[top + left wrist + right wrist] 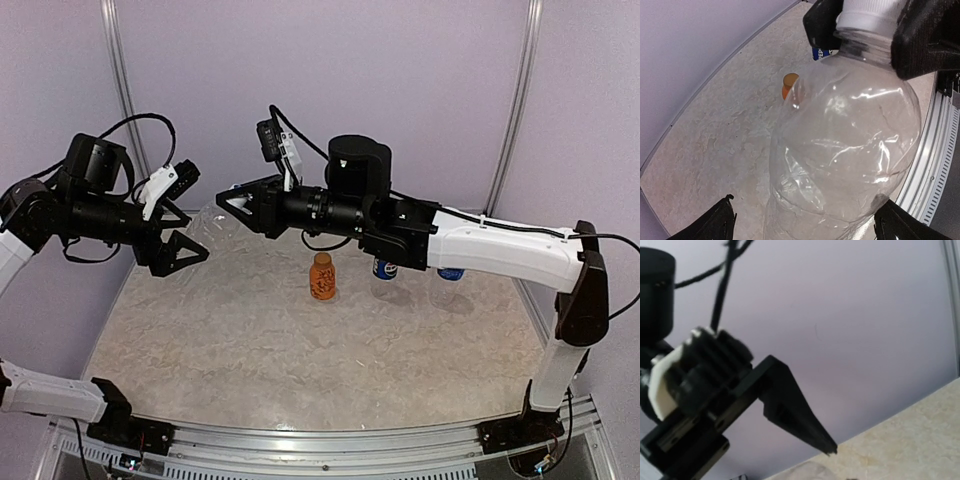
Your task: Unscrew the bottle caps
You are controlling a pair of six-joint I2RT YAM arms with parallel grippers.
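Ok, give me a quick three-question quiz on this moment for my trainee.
1. True or false: the left pincer is clamped on the clear unlabelled plastic bottle.
2. What does the right pincer grip? A: a bottle's label. B: the clear bottle's white cap. C: nothing.
3. How many bottles stand free on the marbled table?
Key:
1. False; its jaws stand open.
2. B.
3. Three: the short orange plastic bottle, the dark-blue-labelled Pepsi bottle and the bright-blue-labelled clear bottle.
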